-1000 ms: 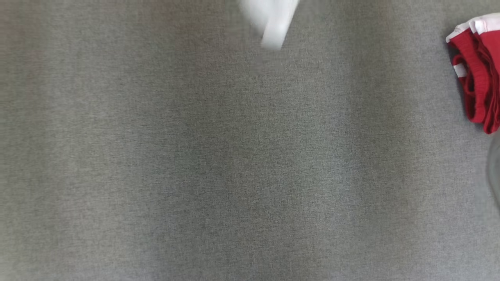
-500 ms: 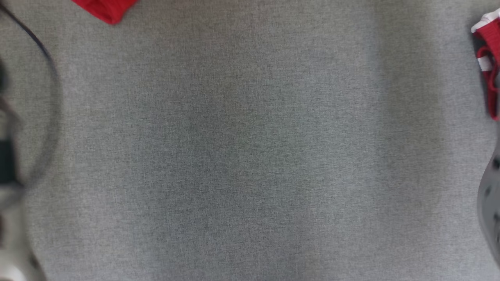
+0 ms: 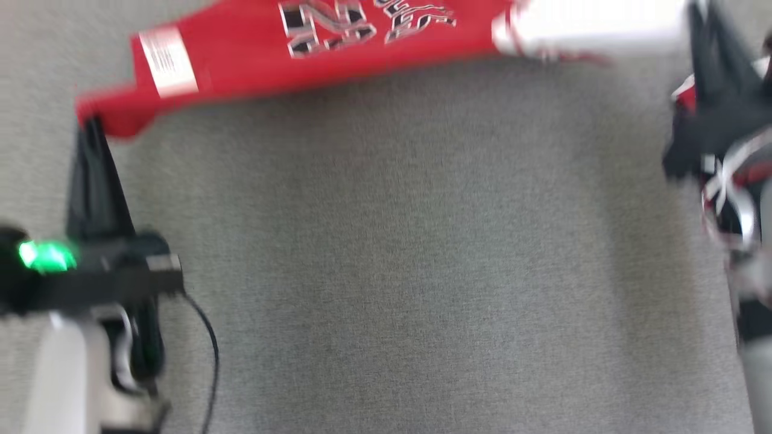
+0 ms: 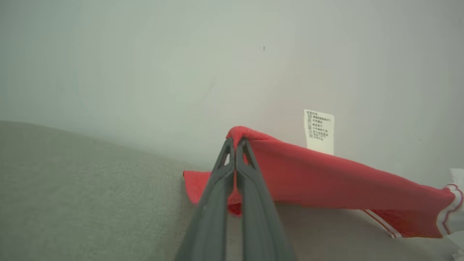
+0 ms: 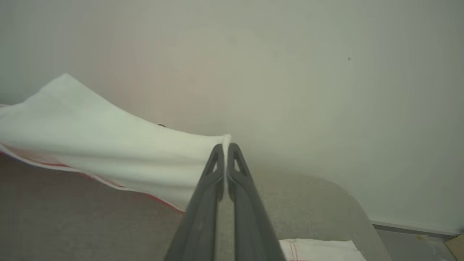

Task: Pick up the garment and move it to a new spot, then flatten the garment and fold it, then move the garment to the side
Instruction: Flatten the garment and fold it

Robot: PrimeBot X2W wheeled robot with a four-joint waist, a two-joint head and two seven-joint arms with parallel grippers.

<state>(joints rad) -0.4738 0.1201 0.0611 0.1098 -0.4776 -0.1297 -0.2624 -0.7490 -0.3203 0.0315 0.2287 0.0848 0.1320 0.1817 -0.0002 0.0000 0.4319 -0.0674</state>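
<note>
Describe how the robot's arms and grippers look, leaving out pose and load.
The left gripper and right gripper each have two long, dark grey fingers tapering to a point, with a small triangular slot near each tip. In the head view, the left wrist is black with a bright green light, a thin black cable loops off it, and the forearm is pale grey.

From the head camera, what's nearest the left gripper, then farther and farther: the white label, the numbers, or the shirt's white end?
1. White label, up and right of the left gripper on the red garment.
2. Numbers, near the top middle.
3. White end, far right.
</note>
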